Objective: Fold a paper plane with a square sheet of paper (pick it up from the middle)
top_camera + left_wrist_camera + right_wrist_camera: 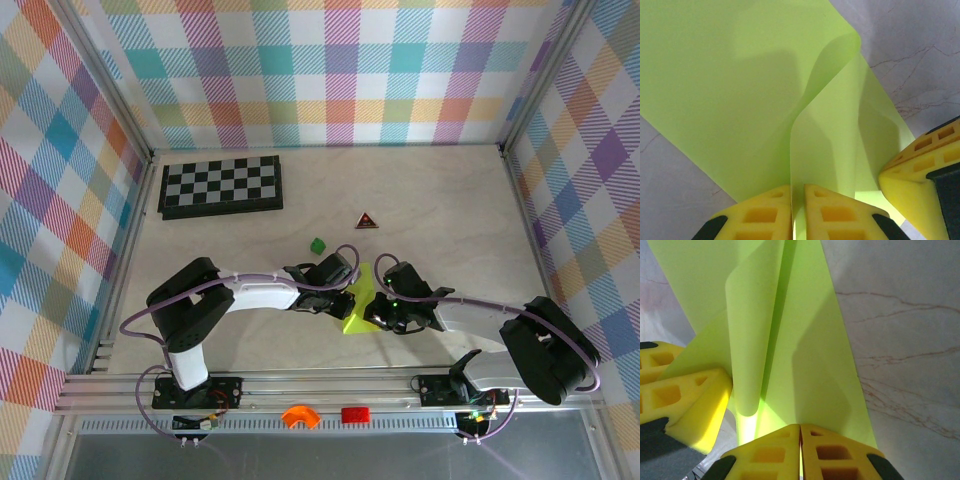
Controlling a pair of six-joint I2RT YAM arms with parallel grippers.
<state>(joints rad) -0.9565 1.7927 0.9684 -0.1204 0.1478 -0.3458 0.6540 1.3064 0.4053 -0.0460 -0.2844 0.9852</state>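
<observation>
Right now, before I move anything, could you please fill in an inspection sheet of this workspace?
Surface: pale marbled table, no spill seen.
Job's things: lime plane, partly folded, pinched by the left gripper, pressed down by the right.
Clutter: chessboard at far left; green block; dark triangle.
Grippers: left gripper shut on plane; right gripper shut, pressing on plane.
Cables: purple cables looped along both arms.
Surroundings: plaid walls on three sides; orange piece and red piece on front rail.
</observation>
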